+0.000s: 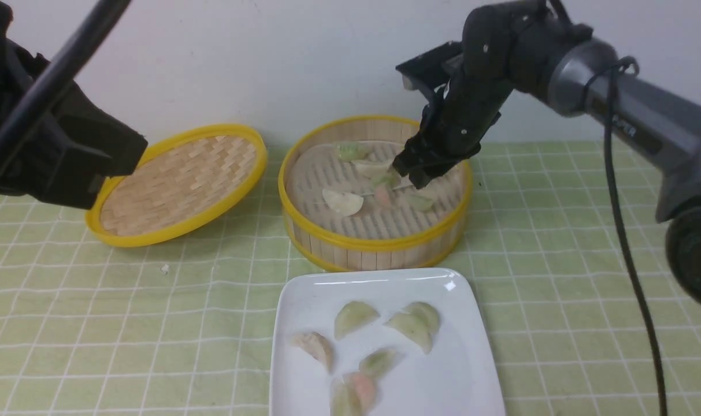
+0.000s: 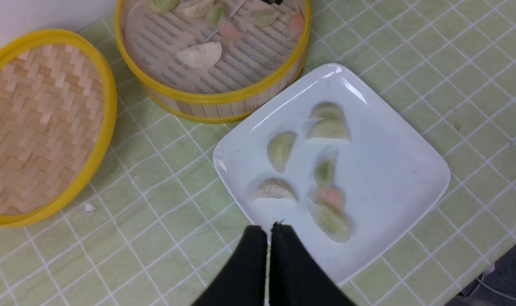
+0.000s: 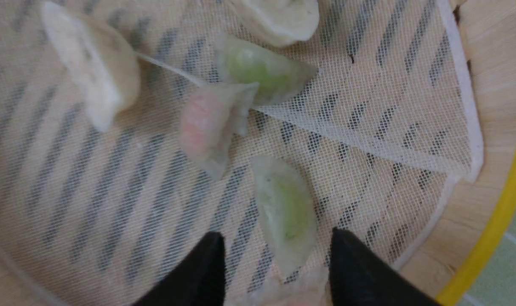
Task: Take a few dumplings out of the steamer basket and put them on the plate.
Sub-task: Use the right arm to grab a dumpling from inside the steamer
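The round woven lid (image 1: pixel 178 186) leans left of the steamer basket (image 1: pixel 376 245), the white plate (image 1: pixel 442 370) in front. Dumplings (image 1: pixel 342 202) lie in both basket and plate. The right gripper (image 3: pixel 278 255) spreads its fingers over the basket; the left gripper (image 2: pixel 268 227) is closed. Lettering on the right arm (image 1: pixel 584 86) is too blurred to read.

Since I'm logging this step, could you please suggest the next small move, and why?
Probably lower the open right gripper slightly: its fingertips straddle a small pale-green crescent dumpling lying on the round bamboo steamer basket's liner, still ungrasped.
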